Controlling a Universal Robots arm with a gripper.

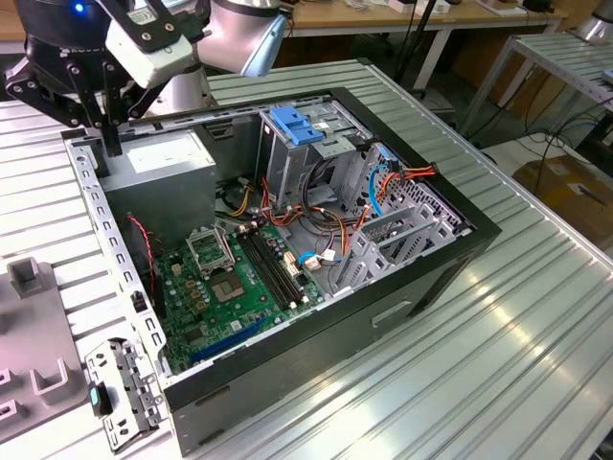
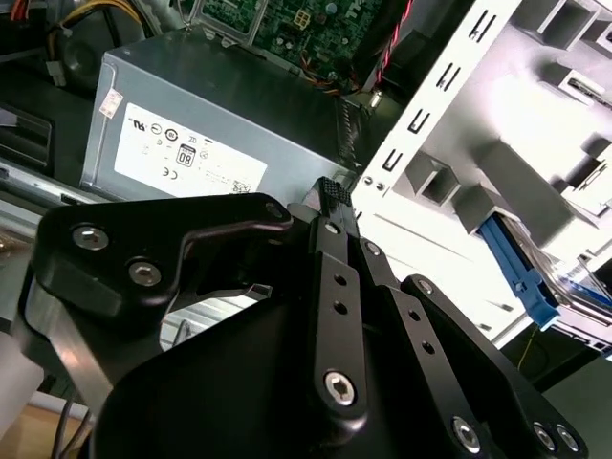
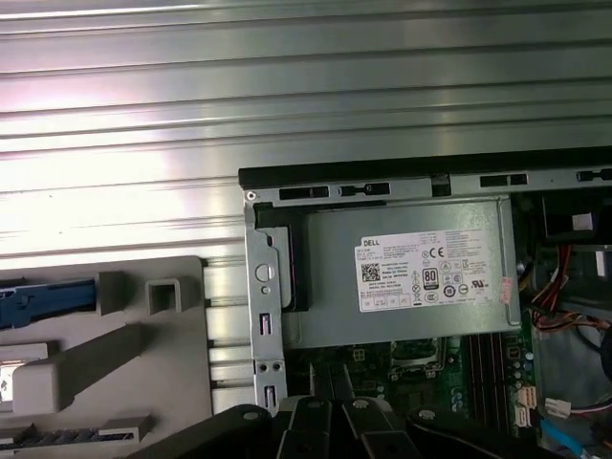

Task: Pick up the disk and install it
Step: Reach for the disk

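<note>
Hanging over the black computer case's (image 1: 421, 283) grey metal power-supply box (image 1: 158, 163), the black gripper (image 1: 111, 144) had its fingers pressed together, empty, with nothing to place.

Open from above over the motherboard (image 1: 230, 278) in the exterior view. Hemmed at eleven o'clock by the grey power supply (image 1: 158, 163), close under the closed gripper (image 1: 108, 144); at one o'clock by the drive cage (image 1: 287, 168) with blue handle; at three o'clock by loose cables (image 1: 321, 225) and slot brackets (image 1: 402, 230); at nine o'clock by the perforated case wall (image 1: 110, 240). Clear along the ribbed table (image 1: 498, 316) at four o'clock.
</note>
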